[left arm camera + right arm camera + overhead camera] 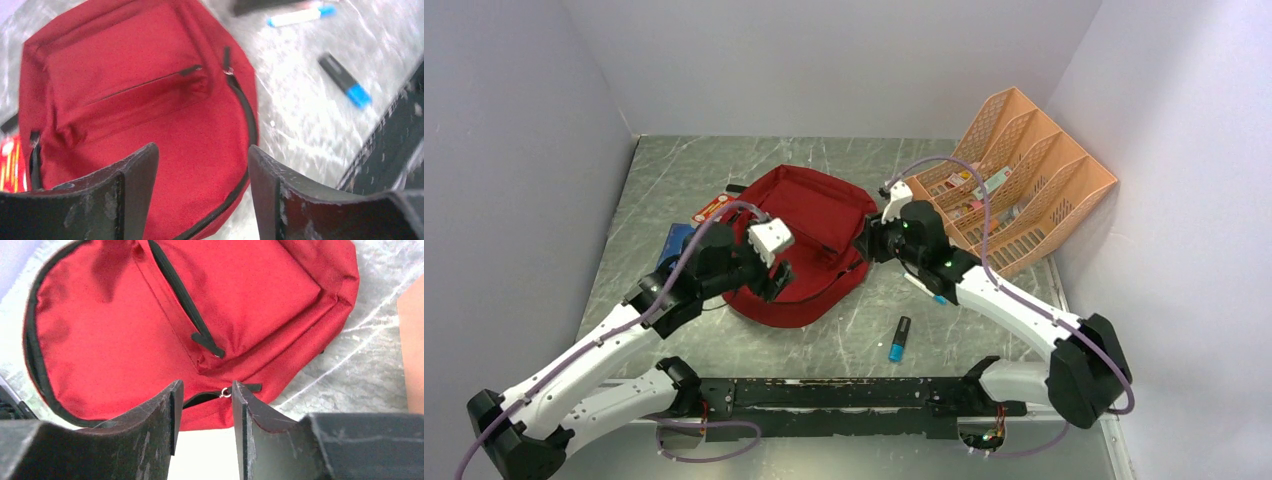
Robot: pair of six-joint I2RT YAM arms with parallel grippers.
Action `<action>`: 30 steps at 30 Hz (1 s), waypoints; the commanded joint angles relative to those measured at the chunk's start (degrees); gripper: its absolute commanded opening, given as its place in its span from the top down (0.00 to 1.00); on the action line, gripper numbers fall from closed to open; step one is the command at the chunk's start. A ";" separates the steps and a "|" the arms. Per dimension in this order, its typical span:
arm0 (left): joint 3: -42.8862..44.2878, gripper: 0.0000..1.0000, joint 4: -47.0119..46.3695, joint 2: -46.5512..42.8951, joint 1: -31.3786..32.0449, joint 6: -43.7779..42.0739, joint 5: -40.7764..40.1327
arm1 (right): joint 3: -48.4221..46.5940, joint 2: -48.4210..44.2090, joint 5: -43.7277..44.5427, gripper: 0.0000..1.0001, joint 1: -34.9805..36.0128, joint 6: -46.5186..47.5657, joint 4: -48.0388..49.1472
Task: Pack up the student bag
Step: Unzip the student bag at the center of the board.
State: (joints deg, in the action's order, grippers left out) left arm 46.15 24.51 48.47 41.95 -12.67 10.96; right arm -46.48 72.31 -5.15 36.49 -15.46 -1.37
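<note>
Hovering over the student bag (pixel 125 340), our right jaws stand narrowly parted with the main zipper pull (pixel 226 394) framed between them, not yet pinched. Our left jaws gape wide above the bag's near edge, likely to pin the fabric. The bag lies flat on the worktop (pixel 854 160), unzipped; blue highlighter (pixel 899 339) and peach organiser (pixel 1034 170) wait nearby.

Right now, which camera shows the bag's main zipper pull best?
Right wrist: the main zipper pull sits close and sharp between the right gripper's open fingers. Left wrist shows it smaller, on the student bag's edge. Top external cannot resolve it.
</note>
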 commanded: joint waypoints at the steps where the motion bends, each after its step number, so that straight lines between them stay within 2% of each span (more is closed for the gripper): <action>1: 4.29 0.28 -2.66 1.44 0.15 25.19 -20.98 | 4.70 -3.96 -0.78 0.55 -0.08 -0.38 11.53; 5: 9.03 0.16 4.32 5.40 -0.78 35.27 -28.81 | 5.95 -4.68 -0.75 0.54 -0.10 -1.15 14.20; 7: 9.45 0.15 6.08 4.60 -1.85 40.56 -32.22 | 5.20 -4.20 -2.11 0.53 -0.10 -1.14 13.64; 9: 10.47 0.15 8.05 2.02 -4.64 44.90 -34.22 | 1.24 -1.75 -4.17 0.48 -0.16 0.21 6.78; 11: 12.44 0.14 10.42 0.29 -9.60 47.31 -35.64 | -1.40 0.30 -8.80 0.48 -0.19 2.47 3.95; 15: 15.31 0.14 14.62 0.47 -18.38 47.00 -33.89 | -1.07 1.92 -15.57 0.49 -0.06 1.74 7.83; 18: 14.62 0.10 17.52 2.53 -21.57 46.59 -30.40 | -4.21 4.71 -18.34 0.49 2.42 5.32 5.63; 22: 10.56 0.07 17.61 1.53 -22.94 47.83 -28.13 | -8.29 7.03 -12.13 0.48 12.51 15.65 0.78; 24: 9.25 0.07 17.23 -0.25 -23.12 48.03 -28.23 | -8.92 8.03 -11.27 0.48 15.34 20.21 -1.51; 30: 10.41 0.08 16.75 -1.92 -23.23 45.06 -28.95 | -3.40 5.59 -10.50 0.51 20.18 28.46 4.06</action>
State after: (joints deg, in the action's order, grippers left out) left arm 54.59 41.78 47.81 19.44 33.89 -18.70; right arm -53.23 79.85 -17.67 54.76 4.21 0.32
